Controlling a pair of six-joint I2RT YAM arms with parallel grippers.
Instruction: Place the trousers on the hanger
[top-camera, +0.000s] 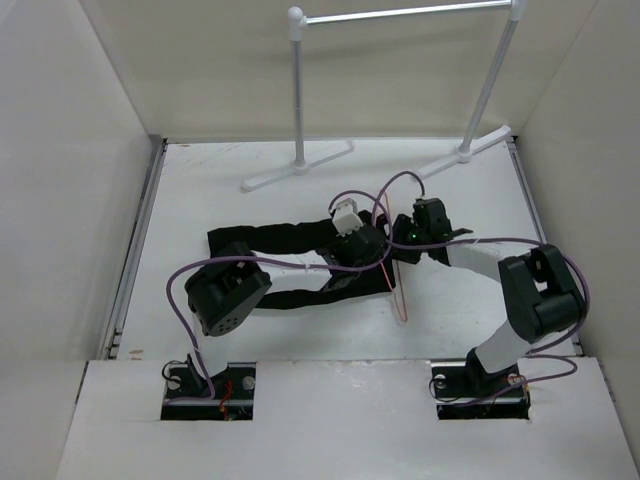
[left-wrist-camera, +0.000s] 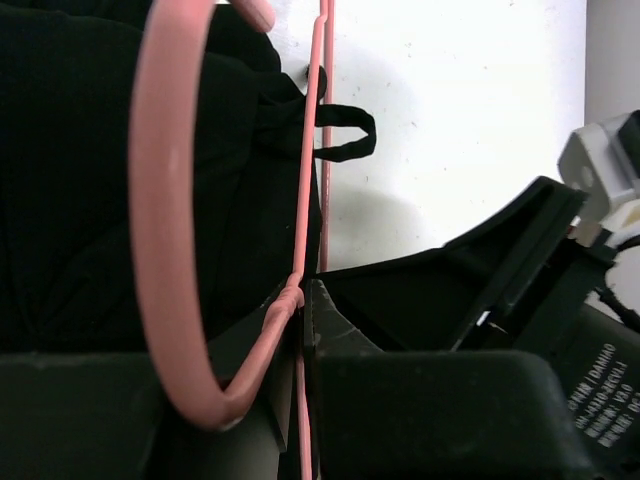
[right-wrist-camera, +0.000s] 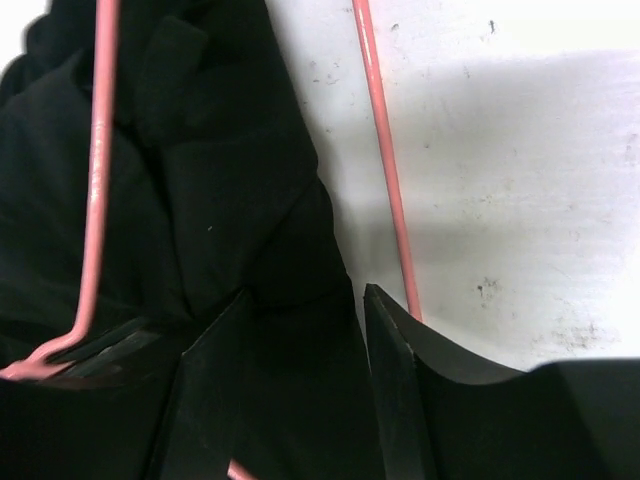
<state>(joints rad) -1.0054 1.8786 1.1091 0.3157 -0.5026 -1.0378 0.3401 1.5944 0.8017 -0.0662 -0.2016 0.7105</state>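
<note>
Seen from above, the hanger (top-camera: 398, 295) lies nearest on the white tabletop (top-camera: 200, 190), a thin pink-red wire running from the two pincers toward 6 o'clock. Just beyond it the trousers (top-camera: 265, 240) lie in a black band that stretches from 9 o'clock to the middle, where both arms meet over the end at the hanger. The left pincer (left-wrist-camera: 303, 300) is clenched on the hanger's wire where the neck begins; in its own camera the hook (left-wrist-camera: 160, 220) curves large in the foreground over black cloth. A loop of black drawstring (left-wrist-camera: 345, 135) pokes out past the wire toward 3 o'clock. The right pincer (right-wrist-camera: 305, 310) comes in from 3 o'clock. Its fingers (right-wrist-camera: 400, 360) stand apart with black fabric filling the gap, and I cannot tell whether they press on it. In that view one hanger wire crosses the cloth at 9 o'clock and another lies on bare tabletop at 1 o'clock. Farthest, at 12 o'clock, stands the white-posted rack (top-camera: 299, 100) with its silver crossbar.
</note>
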